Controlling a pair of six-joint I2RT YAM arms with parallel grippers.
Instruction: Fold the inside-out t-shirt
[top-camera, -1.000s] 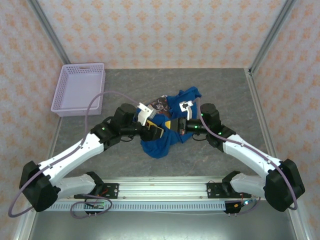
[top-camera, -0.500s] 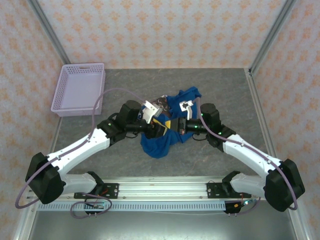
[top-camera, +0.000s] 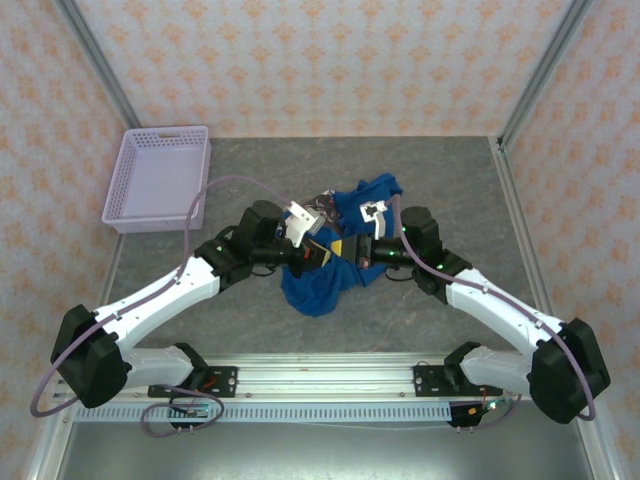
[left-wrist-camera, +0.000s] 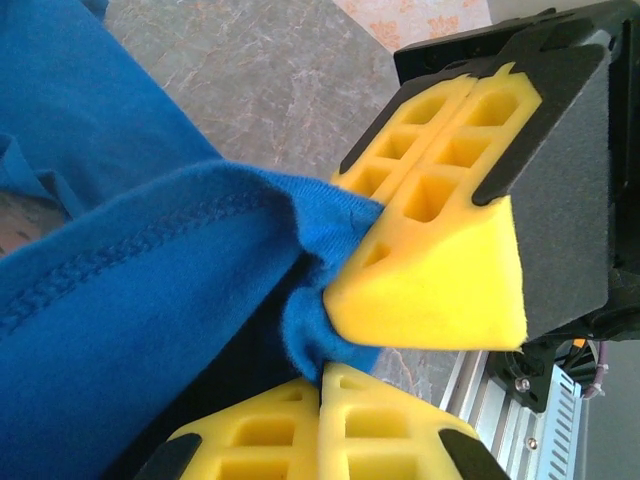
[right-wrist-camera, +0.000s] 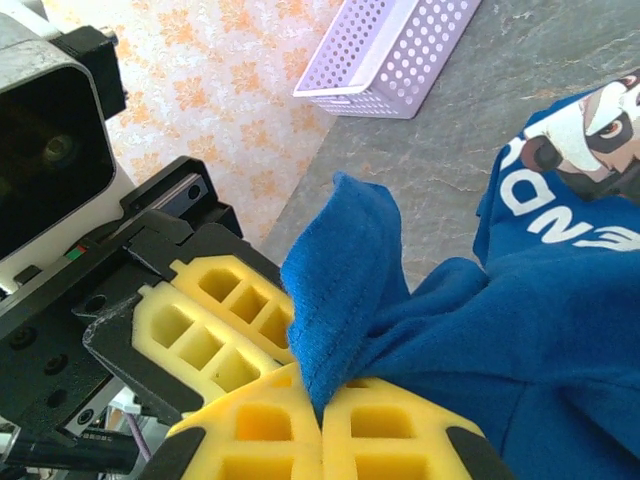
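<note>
The royal-blue soft cotton t-shirt (top-camera: 318, 282) lies as a bunched heap near the middle of the grey stone-pattern desk (top-camera: 460, 180), between the two arms. Its upper part seems to be raised a little. The left fingers (left-wrist-camera: 345, 395) are clenched on a hemmed edge of the blue cloth. The right fingers (right-wrist-camera: 295, 398) are clenched on a folded edge with a line of stitching. The two pairs of fingers stand just beside each other, almost touching, with the cloth between them.

Some things could go wrong from here. Each pair pinches only a small bit of cloth, close to the tips, so the edge may slip out when the arms pull apart. Because the fingers are so near, one may knock the other at the first move. It is also hard to tell which layers are held. If the two grips are on different layers, the shirt may twist instead of opening flat. The lavender plastic mesh basket (top-camera: 160, 180) is well apart, at the far left, and seems to be no danger.
</note>
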